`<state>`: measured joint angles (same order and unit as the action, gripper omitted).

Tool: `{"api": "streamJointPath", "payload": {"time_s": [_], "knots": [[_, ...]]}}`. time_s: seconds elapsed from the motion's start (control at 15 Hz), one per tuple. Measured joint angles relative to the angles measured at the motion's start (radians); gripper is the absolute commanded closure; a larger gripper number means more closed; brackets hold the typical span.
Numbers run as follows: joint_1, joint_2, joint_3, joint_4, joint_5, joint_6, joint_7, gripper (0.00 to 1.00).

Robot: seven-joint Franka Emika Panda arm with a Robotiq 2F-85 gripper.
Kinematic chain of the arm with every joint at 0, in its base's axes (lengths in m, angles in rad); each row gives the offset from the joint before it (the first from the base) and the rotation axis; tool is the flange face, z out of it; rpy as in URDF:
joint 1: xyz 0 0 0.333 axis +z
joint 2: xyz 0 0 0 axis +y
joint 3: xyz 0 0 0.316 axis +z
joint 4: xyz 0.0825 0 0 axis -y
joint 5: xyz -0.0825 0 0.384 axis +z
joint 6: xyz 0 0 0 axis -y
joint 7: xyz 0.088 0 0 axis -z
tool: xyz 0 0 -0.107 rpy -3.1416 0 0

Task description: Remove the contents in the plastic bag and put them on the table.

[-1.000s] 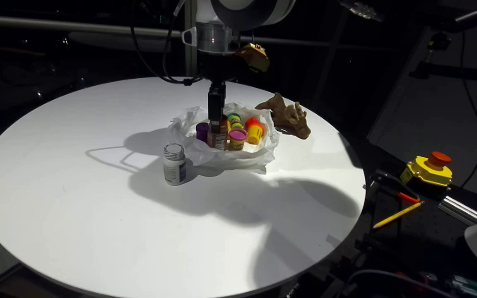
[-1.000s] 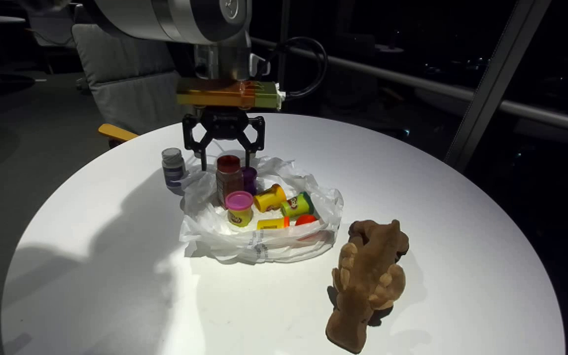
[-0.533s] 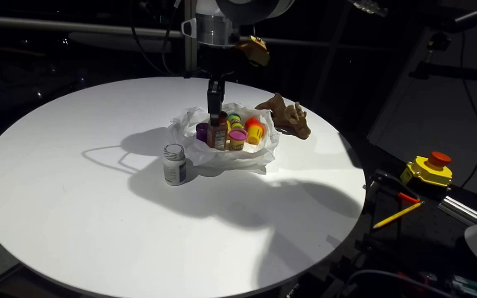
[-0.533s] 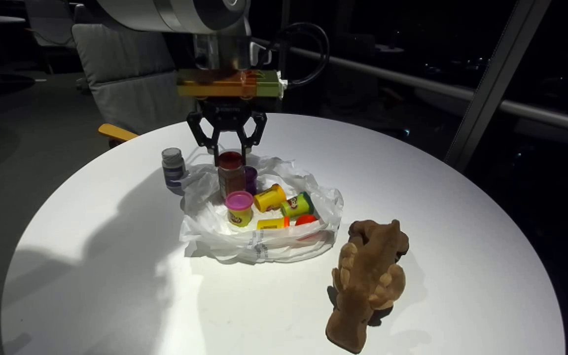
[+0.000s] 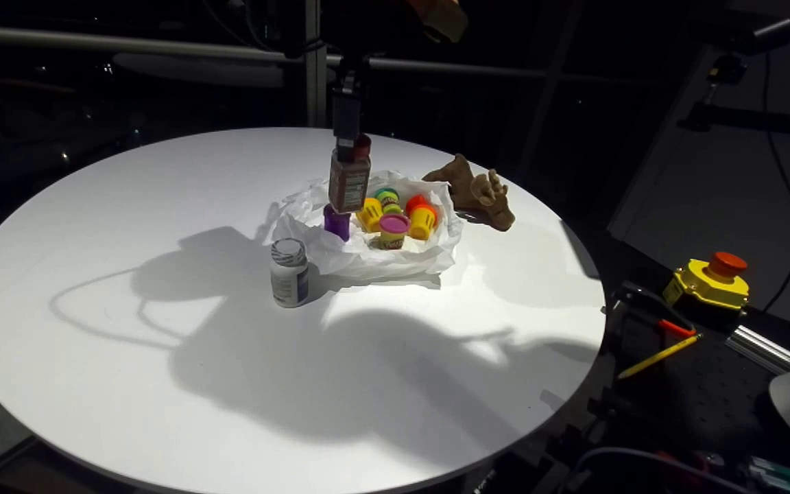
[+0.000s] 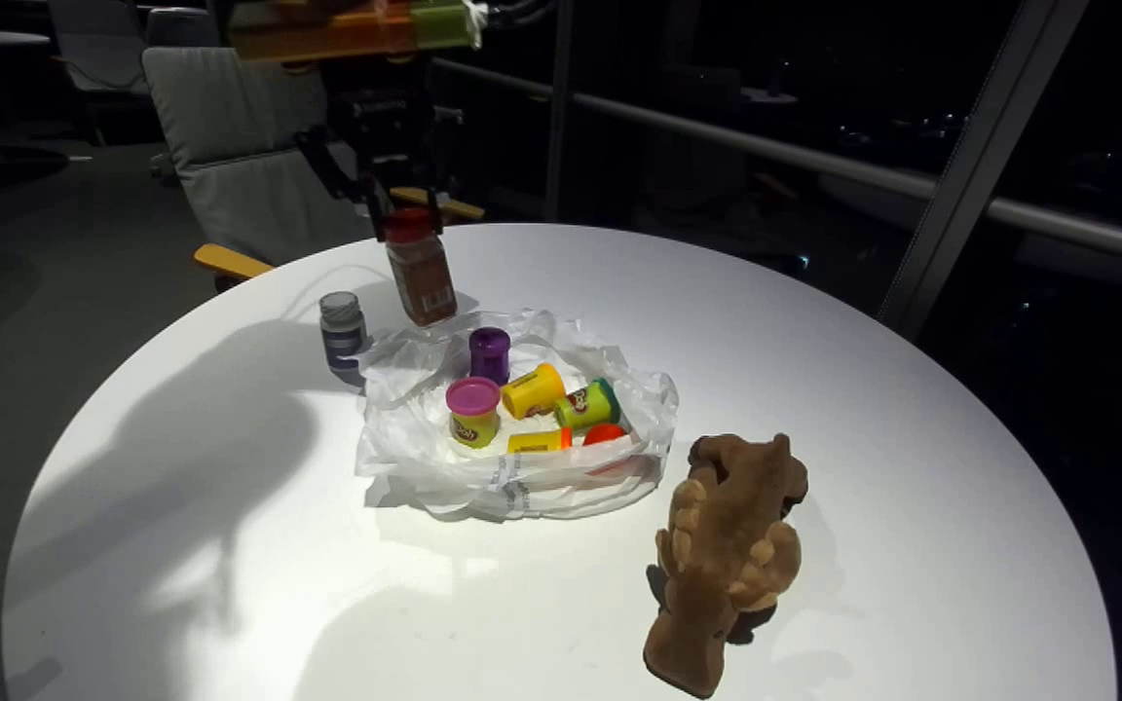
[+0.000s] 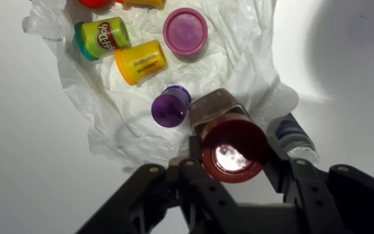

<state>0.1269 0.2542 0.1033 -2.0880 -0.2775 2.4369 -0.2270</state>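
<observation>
Jar (image 6: 423, 277) with a red lid hangs tilted above the edge of one plastic bag (image 6: 454, 492), where six more small items are gathered: one purple tub (image 6: 490, 355), one pink-lidded tub (image 6: 473, 414), two yellow tubs (image 6: 534, 391), one green tub (image 6: 588, 406) and one red piece (image 6: 604, 434) partly veiled by the film. The pincer (image 6: 408, 222), pointing down from above at a slight slant, is clamped on the jar at its lid. The jar's flat-sided, see-through body shows brown and carries a printed label with a barcode; its glossy lid catches the light in the wrist view. Wrinkled and translucent white, the bag sprawls with its mouth wide on the round white table (image 6: 912, 545). Just beside it stands one white bottle (image 5: 290, 274); near the opposite side lies one brown plush toy (image 6: 729, 545). Beyond the table's edge, in an exterior view, are one yellow pencil (image 5: 660, 356) and one yellow box (image 5: 708, 285) with a red button on top.
</observation>
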Motion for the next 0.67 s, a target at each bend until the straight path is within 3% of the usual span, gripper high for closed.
{"api": "streamJointPath", "payload": {"time_s": [0.33,0.67], "knots": [[0.079,-0.128,0.063,-0.149,-0.022,-0.019,0.054,0.76],[0.110,-0.104,0.095,-0.243,-0.072,0.024,0.059,0.76]]}}
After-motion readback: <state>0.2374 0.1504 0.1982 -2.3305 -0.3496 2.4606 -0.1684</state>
